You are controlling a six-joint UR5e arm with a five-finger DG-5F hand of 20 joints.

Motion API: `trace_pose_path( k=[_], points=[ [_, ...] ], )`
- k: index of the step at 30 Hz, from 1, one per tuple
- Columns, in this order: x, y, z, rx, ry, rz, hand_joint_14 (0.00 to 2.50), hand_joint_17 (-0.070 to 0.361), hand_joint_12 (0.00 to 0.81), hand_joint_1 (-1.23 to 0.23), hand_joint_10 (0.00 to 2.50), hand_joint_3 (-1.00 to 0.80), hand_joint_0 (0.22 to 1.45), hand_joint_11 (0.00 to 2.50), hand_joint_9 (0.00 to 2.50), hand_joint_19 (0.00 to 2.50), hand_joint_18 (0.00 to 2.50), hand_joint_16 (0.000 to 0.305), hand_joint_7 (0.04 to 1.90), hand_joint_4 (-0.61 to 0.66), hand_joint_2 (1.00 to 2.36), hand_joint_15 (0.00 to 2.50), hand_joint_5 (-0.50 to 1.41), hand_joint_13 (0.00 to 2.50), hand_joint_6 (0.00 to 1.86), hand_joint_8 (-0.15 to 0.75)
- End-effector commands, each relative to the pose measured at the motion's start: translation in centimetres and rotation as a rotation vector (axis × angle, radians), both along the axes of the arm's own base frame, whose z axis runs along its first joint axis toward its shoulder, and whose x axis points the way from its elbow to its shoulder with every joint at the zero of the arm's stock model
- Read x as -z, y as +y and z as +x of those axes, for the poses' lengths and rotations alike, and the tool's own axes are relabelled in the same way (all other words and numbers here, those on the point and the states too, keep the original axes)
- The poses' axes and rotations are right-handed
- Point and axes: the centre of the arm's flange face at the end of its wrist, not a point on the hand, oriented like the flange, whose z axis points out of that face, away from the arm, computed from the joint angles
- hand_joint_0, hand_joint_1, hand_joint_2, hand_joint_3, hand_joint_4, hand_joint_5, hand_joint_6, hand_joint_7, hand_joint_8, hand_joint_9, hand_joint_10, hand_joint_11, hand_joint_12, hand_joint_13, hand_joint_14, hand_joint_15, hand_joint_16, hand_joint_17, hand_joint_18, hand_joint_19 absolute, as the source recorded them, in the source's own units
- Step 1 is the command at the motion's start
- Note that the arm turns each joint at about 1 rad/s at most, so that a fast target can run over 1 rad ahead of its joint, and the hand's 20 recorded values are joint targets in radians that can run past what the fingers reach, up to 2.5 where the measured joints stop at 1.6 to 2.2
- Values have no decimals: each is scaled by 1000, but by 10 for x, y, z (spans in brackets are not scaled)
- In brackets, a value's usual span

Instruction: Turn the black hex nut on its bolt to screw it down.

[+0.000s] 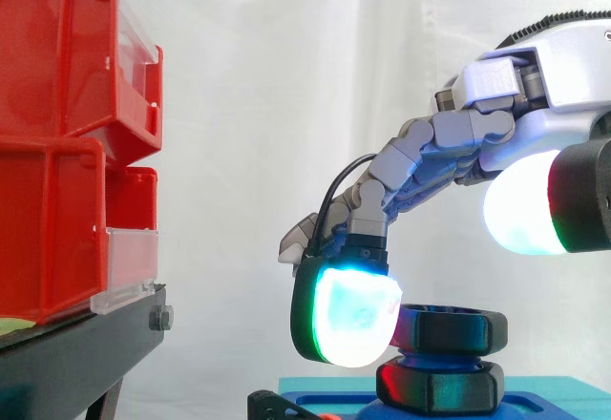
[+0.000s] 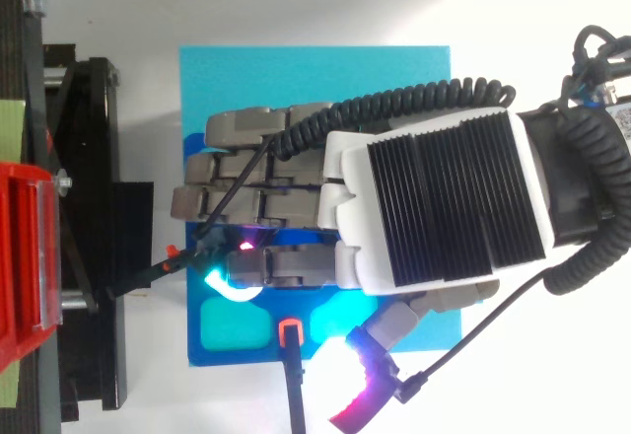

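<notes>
1. Red bins [image 1: 57, 105] are stacked at the left of the side view on a black stand [image 1: 76, 353], with a white curtain [image 1: 286, 76] behind.
2. A blue board [image 2: 296, 74] lies just beside the stand, on a white table [image 2: 552, 20].
3. A small black piece with an orange tip [image 2: 289, 331] sits at the board's edge, near a lighter teal recess [image 2: 232, 327].
4. The nut [image 1: 449, 329] is above the board, well right of the bins. It sits over a second black hex piece [image 1: 439, 387], which is lit red on its left side.
5. A glowing fingertip stands between the nut and the bins. From above, the hand [image 2: 434, 207] covers the middle of the board.
6. In the side view the hand [image 1: 439, 148] reaches down and left from the right edge, its fingers stretched out side by side with only a slight bend.
7. One fingertip [image 1: 351, 320], glowing cyan-white with a green rim, rests against the nut's left side.
8. The thumb [image 1: 520, 205], glowing white, is raised up at the right, well apart from the nut. The hand is therefore spread and pinches nothing.
9. Whether any other finger touches the nut's far side cannot be told.
</notes>
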Motion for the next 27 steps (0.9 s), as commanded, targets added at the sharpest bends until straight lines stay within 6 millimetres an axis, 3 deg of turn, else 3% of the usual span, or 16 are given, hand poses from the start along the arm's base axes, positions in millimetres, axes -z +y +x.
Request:
trace_pose_path(
  k=[1, 14, 27],
  points=[
    [0, -2, 0, 3, -1, 0, 3, 108, 357, -222, 4, -500, 489, 218, 308, 175, 278, 48, 558, 323, 1000, 100, -231, 421, 865, 293],
    [0, -19, -2, 6, -2, -3, 3, 107, 359, -233, 5, -500, 489, 210, 313, 175, 293, 48, 551, 330, 1000, 110, -230, 436, 865, 295],
    [0, -53, -9, -12, -8, -13, 4, 107, 358, -246, 4, -500, 491, 212, 318, 183, 303, 47, 550, 326, 1000, 123, -229, 448, 864, 294]
  ],
)
